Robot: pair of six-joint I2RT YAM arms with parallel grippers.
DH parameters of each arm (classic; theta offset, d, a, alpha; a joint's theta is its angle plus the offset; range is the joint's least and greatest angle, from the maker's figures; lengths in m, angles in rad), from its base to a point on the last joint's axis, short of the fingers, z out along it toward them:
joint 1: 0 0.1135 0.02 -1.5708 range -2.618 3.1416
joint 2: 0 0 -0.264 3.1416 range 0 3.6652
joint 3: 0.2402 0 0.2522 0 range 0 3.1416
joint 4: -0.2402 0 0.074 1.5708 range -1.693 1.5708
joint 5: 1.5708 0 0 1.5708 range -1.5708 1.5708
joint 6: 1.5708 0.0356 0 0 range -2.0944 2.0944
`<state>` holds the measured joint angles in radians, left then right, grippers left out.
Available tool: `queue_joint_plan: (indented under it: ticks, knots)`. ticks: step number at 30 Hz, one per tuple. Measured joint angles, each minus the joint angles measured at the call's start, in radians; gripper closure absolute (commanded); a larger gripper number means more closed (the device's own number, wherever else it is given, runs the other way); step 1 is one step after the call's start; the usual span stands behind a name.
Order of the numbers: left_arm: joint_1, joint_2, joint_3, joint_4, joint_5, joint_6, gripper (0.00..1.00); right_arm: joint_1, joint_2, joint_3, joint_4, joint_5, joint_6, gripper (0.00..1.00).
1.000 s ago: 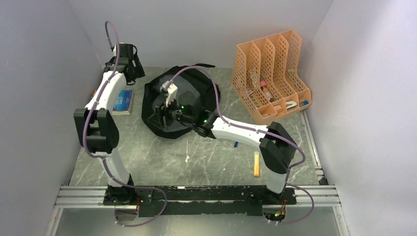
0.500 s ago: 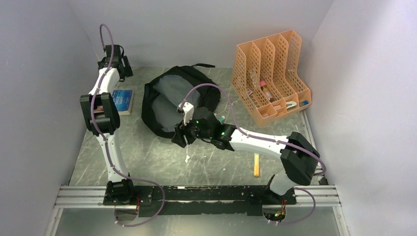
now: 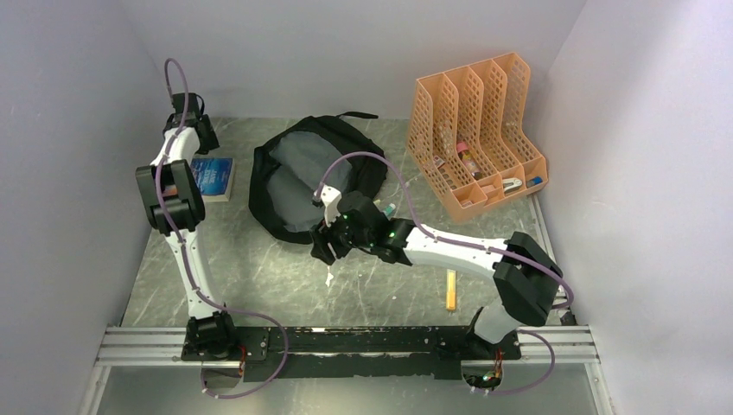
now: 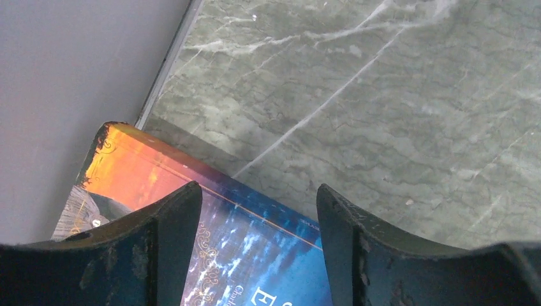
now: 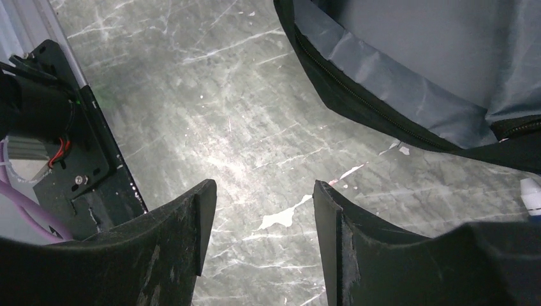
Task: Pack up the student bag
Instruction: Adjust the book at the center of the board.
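On the desk [image 3: 259, 277], back-middle, the student bag [image 3: 302, 186] sprawls open: soft, floppy, probably light, best pinched at its zippered rim [image 5: 357, 83]. Left lies a book [image 3: 214, 177]; the left tool [image 4: 258, 191] hangs over it, jaws parted, gripping nothing. The right tool [image 5: 263, 191] is spread and empty beside the bag.

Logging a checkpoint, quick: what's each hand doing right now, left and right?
Left hand: open, nothing held, poised over the book.
Right hand: open, empty, above the table beside the student bag.
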<state>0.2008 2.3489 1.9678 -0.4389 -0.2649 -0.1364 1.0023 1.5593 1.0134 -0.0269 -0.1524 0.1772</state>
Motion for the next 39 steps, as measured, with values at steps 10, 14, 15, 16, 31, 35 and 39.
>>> queue_joint_plan:
  ticks: [10, 14, 15, 16, 31, 35, 39]
  knots:
    - [-0.003, -0.06, -0.132, 0.049, 0.028, -0.011, 0.25, 0.0, 0.011, 0.011, -0.016, -0.023, -0.003, 0.38]
    - [-0.01, -0.069, -0.156, 0.055, 0.024, -0.023, 0.23, 0.0, 0.011, 0.016, -0.018, -0.028, -0.003, 0.38]
    - [-0.013, -0.074, -0.163, 0.057, 0.023, -0.027, 0.22, 0.0, 0.011, 0.016, -0.019, -0.028, -0.003, 0.38]
    - [-0.014, -0.081, -0.17, 0.058, 0.022, -0.03, 0.22, 0.0, 0.011, 0.016, -0.019, -0.029, -0.003, 0.38]
    - [-0.07, -0.148, -0.261, 0.058, -0.023, -0.025, 0.22, 0.0, 0.006, -0.01, -0.016, -0.04, -0.006, 0.38]
    - [-0.088, -0.14, -0.242, 0.044, -0.024, -0.019, 0.22, 0.0, 0.005, -0.016, -0.017, -0.039, -0.006, 0.37]
    - [-0.095, -0.088, -0.159, 0.021, -0.026, -0.018, 0.21, 0.0, 0.0, -0.02, -0.017, -0.039, -0.006, 0.37]
